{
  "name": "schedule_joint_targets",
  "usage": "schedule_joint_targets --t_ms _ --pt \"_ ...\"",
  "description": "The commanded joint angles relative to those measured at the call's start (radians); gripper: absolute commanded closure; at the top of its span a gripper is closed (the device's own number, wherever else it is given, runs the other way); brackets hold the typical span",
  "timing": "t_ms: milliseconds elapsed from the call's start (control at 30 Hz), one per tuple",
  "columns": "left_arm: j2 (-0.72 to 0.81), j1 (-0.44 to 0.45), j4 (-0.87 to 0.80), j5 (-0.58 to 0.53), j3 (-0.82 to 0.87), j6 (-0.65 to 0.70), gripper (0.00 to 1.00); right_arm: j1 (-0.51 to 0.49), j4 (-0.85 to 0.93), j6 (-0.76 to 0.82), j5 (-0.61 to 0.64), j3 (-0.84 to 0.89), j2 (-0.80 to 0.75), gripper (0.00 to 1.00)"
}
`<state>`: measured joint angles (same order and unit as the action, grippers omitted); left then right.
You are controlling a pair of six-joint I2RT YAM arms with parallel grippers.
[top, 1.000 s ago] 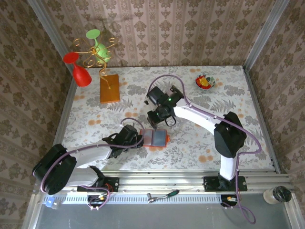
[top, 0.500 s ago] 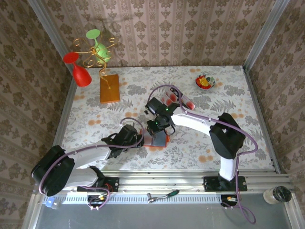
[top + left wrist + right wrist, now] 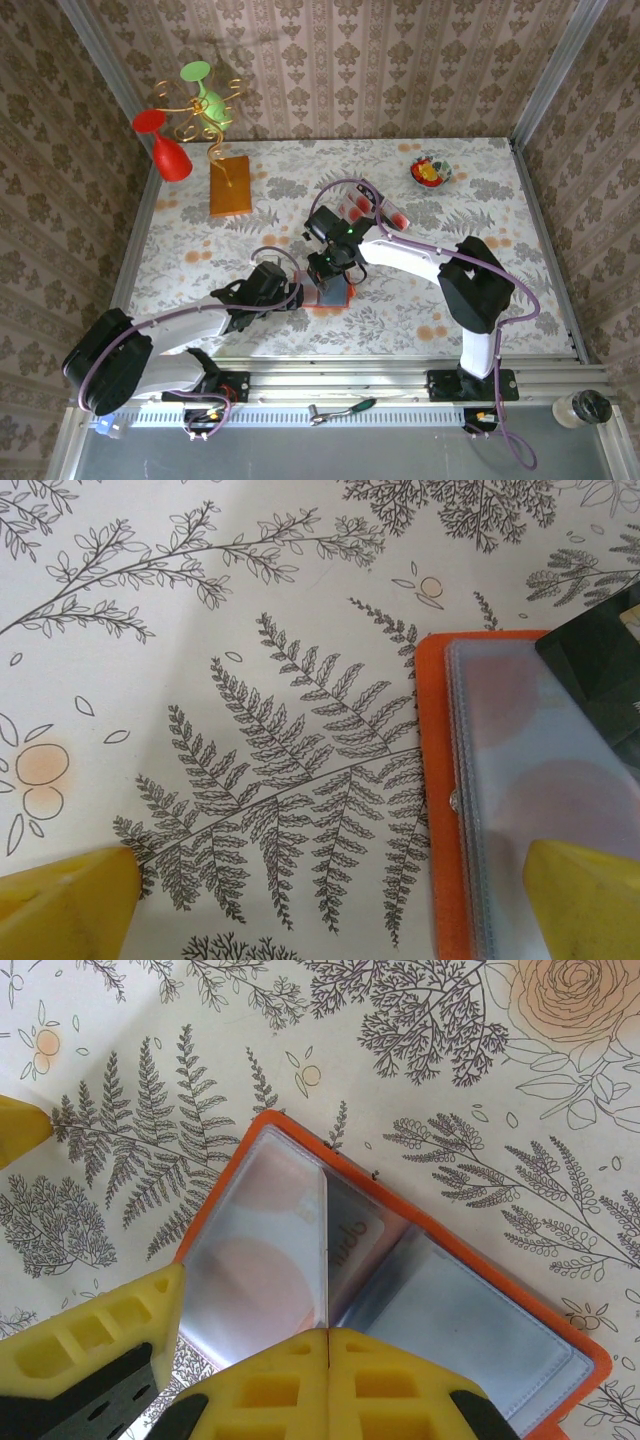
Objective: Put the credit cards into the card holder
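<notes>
The card holder (image 3: 326, 309) lies open on the table, orange with a grey-blue inside (image 3: 470, 1330). My right gripper (image 3: 335, 275) hangs over it, shut on a credit card that stands edge-on (image 3: 327, 1250) at the holder's fold. The card's black face (image 3: 600, 665) shows in the left wrist view. Another card (image 3: 365, 1240) sits in a sleeve. My left gripper (image 3: 302, 297) is open across the holder's left edge (image 3: 440, 780), with one fingertip (image 3: 585, 900) over the left page and the other (image 3: 60, 905) on the tablecloth. Two more credit cards (image 3: 363, 208) (image 3: 396, 218) lie behind the right arm.
An orange-brown block (image 3: 230, 185) with a gold wire stand holding a red glass (image 3: 165, 150) and a green glass (image 3: 208, 95) is at the back left. A small bowl (image 3: 431, 171) sits at the back right. Walls close in three sides.
My right gripper came forward and down onto the open holder, uncovering two cards behind it. My left gripper's fingers spread wider at the holder's left edge.
</notes>
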<state>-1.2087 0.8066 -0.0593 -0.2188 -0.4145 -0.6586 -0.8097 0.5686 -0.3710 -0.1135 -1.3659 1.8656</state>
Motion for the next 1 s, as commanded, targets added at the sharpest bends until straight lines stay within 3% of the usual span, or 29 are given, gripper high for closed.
schedule_joint_targets --t_ms 0,600,967 --pt "-0.023 0.006 0.000 0.015 -0.004 0.013 0.01 -0.006 -0.011 -0.011 -0.011 0.018 0.014 1.00" --pt "-0.081 0.011 0.022 0.026 -0.017 0.027 0.00 -0.006 -0.026 -0.025 -0.020 0.042 0.021 1.00" --pt "-0.100 0.015 0.024 0.016 0.005 0.013 0.06 0.001 -0.026 -0.040 -0.046 0.031 -0.041 1.00"
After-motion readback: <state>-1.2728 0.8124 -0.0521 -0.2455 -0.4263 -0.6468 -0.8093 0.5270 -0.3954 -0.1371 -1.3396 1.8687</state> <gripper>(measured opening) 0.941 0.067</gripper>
